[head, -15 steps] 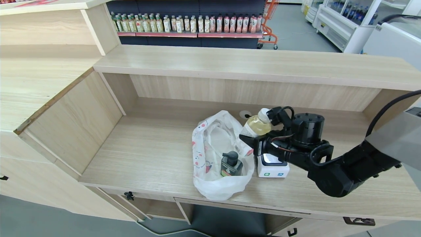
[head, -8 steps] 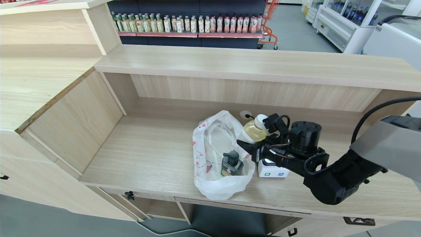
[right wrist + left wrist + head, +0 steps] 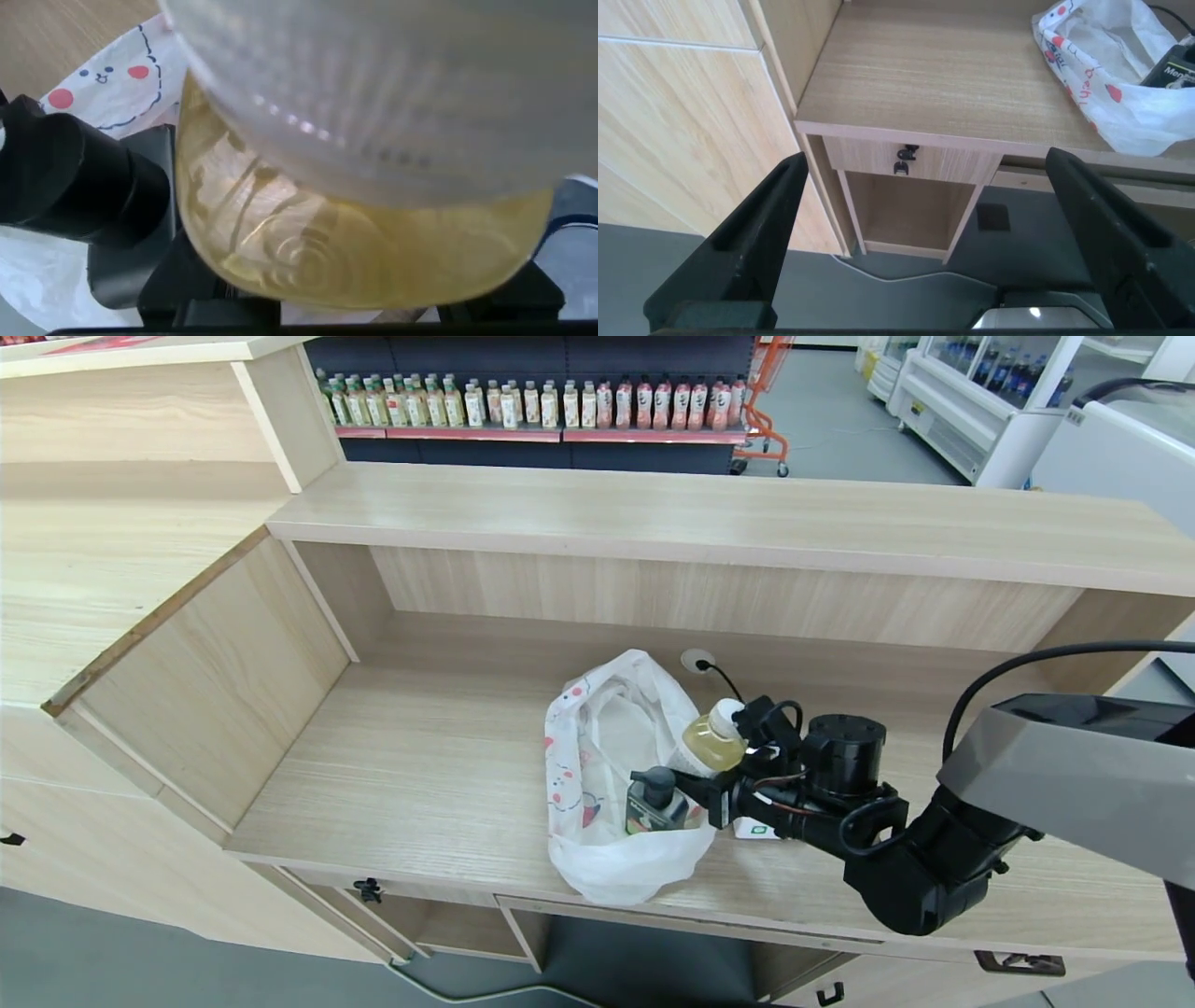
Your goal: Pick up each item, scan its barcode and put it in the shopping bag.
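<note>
Bottle (image 3: 714,744) of pale yellow drink, white-capped, sits clamped in the right gripper (image 3: 719,749). It is tilted, cap toward the far side, with its lower end at the right-hand rim of the shopping bag (image 3: 566,756). Whether that end is already inside the bag's mouth cannot be told from the head view. The bag, white plastic with small cartoon prints, lies open on the desk (image 3: 420,775). A dark pump bottle (image 3: 654,800) stands inside it, just beside the gripper's lower finger. Close to the bag's right side a small white scanner (image 3: 758,828) rests on the desk, mostly covered by the gripper. Behind it a black cable (image 3: 721,679) runs to a round hole in the desktop.

The right wrist view brings the bottle (image 3: 374,215) up close: a ribbed cap and a swirl moulded into the clear shoulder, with liquid behind it. Beside it are the pump bottle's black head (image 3: 65,177) and a cartoon face printed on the bag (image 3: 103,84).

The left wrist view looks down over the front edge of the desk (image 3: 952,65). The left gripper (image 3: 926,163) hangs there with its fingers spread wide and nothing between them, well apart from the bag (image 3: 1102,75). This view adds the desk's front: a drawer (image 3: 873,157) with a small black lock (image 3: 903,161) and an open compartment beneath.
</note>
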Available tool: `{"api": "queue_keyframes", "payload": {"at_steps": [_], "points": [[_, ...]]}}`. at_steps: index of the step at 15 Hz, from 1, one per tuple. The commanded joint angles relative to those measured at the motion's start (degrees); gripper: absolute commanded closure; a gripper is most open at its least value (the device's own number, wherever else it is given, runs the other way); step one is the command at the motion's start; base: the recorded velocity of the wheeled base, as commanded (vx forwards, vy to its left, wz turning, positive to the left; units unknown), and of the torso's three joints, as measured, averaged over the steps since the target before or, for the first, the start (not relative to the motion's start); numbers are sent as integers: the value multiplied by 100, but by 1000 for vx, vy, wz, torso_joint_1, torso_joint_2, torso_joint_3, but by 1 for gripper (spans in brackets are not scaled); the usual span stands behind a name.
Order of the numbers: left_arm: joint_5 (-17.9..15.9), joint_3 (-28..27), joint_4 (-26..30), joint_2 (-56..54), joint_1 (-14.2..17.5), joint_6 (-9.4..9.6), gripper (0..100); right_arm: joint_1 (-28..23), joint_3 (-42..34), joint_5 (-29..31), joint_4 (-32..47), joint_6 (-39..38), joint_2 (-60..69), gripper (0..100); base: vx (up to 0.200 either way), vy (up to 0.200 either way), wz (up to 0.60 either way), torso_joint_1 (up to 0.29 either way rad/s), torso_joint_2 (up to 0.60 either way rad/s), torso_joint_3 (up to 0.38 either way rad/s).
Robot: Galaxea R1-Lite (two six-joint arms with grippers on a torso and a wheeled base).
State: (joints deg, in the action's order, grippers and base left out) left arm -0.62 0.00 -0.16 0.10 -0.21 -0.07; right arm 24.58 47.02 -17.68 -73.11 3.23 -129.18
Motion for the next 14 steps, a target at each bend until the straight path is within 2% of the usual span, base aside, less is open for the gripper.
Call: {"api": "queue_keyframes", "payload": {"at_steps": [1,5,7,8,14], "points": [[1,0,-2,-1,3,-1,0,-23,18,-25,16,108,-125,100,0,0,0,0,0,0],[1,0,-2,-1,3,-1,0,-199,71,-52,33,556,-125,100,0,0,0,0,0,0],[1,0,-2,-1,3,-1,0,-296,18,-394,16,740,-89,100,0,0,0,0,0,0],[1,0,-2,-1,3,-1,0,-322,27,-456,16,793,-72,0,0,0,0,0,0,0],[1,0,-2,-1,3,-1,0,-304,79,-685,16,758,262,0,0,0,0,0,0,0]]}}
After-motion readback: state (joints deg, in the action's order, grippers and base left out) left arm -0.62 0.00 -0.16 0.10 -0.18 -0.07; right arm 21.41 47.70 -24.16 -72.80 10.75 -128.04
